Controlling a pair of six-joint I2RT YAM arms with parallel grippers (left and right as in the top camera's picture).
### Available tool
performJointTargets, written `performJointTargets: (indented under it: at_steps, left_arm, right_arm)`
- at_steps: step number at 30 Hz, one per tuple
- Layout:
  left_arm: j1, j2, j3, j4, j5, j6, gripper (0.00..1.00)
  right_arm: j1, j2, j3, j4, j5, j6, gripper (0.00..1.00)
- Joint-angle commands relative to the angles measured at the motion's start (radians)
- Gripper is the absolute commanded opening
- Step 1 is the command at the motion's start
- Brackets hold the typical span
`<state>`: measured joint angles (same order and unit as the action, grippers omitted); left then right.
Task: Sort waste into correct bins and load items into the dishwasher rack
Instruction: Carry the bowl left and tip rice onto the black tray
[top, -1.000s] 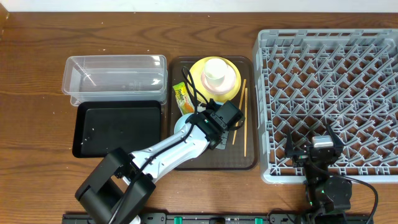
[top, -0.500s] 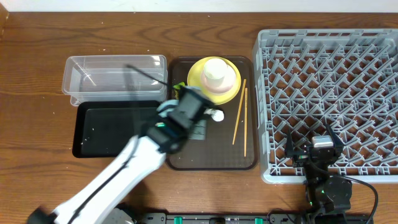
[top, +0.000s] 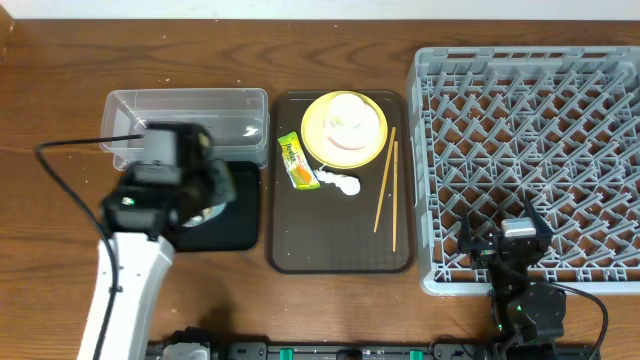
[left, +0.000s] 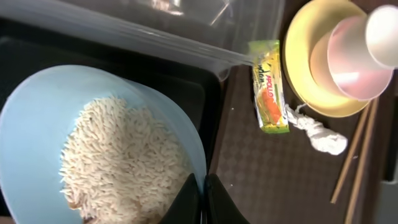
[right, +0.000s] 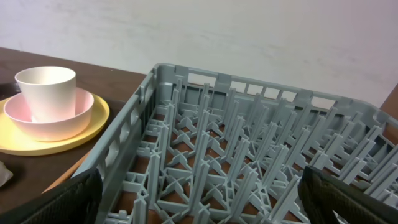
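Note:
My left gripper (left: 202, 190) is shut on the rim of the light blue bowl (left: 37, 124), which holds a heap of white rice grains (left: 118, 162). From overhead, the left gripper (top: 212, 185) holds the bowl over the black tray (top: 238, 232), beside the clear tub (top: 190, 110). The snack wrapper (top: 295, 162) and paper wad (top: 340, 183) lie on the brown serving tray (top: 340, 245). On that tray too are the yellow plate (top: 315, 130), which carries the cup (top: 345, 112), and the chopsticks (top: 385, 185). My right gripper (right: 199, 199) stands open over the rack's (top: 530, 150) near edge.
The clear tub's wall (left: 155, 25) runs just behind the bowl. The brown serving tray lies between the bins and the rack. The rack (right: 249, 155) fills the right side of the table. A cable trails left from the left arm.
My left arm has swung from the brown serving tray leftwards with the bowl, and now hangs over the black tray. The right arm has not moved.

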<state>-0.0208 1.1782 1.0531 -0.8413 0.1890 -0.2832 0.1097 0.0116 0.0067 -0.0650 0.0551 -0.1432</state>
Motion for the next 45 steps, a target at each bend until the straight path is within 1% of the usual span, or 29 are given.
performJointTargets:
  at_steps: [1, 5, 7, 11, 14, 17, 21, 27, 32, 35, 37, 39, 45]
  left_arm:
    - [0.127, 0.039, 0.013, -0.003, 0.275, 0.119, 0.06]
    - [0.264, 0.103, 0.003, -0.003, 0.486, 0.196, 0.06]
    - [0.314, 0.142, -0.004, -0.002, 0.567, 0.224, 0.06]
    - [0.386, 0.228, -0.005, -0.003, 0.739, 0.294, 0.06]
    - [0.424, 0.285, -0.005, -0.003, 0.902, 0.357, 0.06]
    - [0.457, 0.336, -0.005, -0.003, 1.021, 0.402, 0.07]
    - [0.493, 0.382, -0.014, -0.005, 1.087, 0.437, 0.07]
    - [0.580, 0.404, -0.062, -0.003, 1.266, 0.525, 0.08]
    - [0.673, 0.404, -0.107, 0.008, 1.296, 0.526, 0.08]
    - [0.737, 0.404, -0.141, 0.037, 1.353, 0.531, 0.08]
    - [0.775, 0.404, -0.163, 0.058, 1.383, 0.530, 0.10]
    - [0.806, 0.404, -0.175, 0.058, 1.383, 0.530, 0.12]
    - [0.813, 0.404, -0.181, 0.056, 1.383, 0.526, 0.13]
  right_arm:
    - [-0.001, -0.006, -0.001, -0.004, -0.003, -0.004, 0.99]
    - [-0.001, -0.006, -0.001, -0.004, -0.003, -0.004, 0.99]
    - [-0.001, -0.006, -0.001, -0.004, -0.003, -0.004, 0.99]
    - [-0.001, -0.006, -0.001, -0.004, -0.003, -0.004, 0.99]
    - [-0.001, -0.006, -0.001, -0.004, -0.003, -0.004, 0.99]
    - [-0.001, -0.006, -0.001, -0.004, -0.003, -0.004, 0.99]
    - [-0.001, -0.006, -0.001, -0.004, -0.003, -0.004, 0.99]
    - [-0.001, -0.006, -0.001, -0.004, -0.003, -0.004, 0.99]
    - [-0.001, -0.006, -0.002, -0.004, -0.003, -0.004, 0.99]
    - [-0.001, -0.006, -0.001, -0.004, -0.003, -0.004, 0.99]
    - [-0.001, -0.006, -0.001, -0.004, -0.003, -0.004, 0.99]
    - [-0.001, -0.006, -0.001, -0.004, -0.003, -0.004, 0.99]
    - [-0.001, -0.006, -0.001, -0.004, -0.003, -0.004, 0.99]
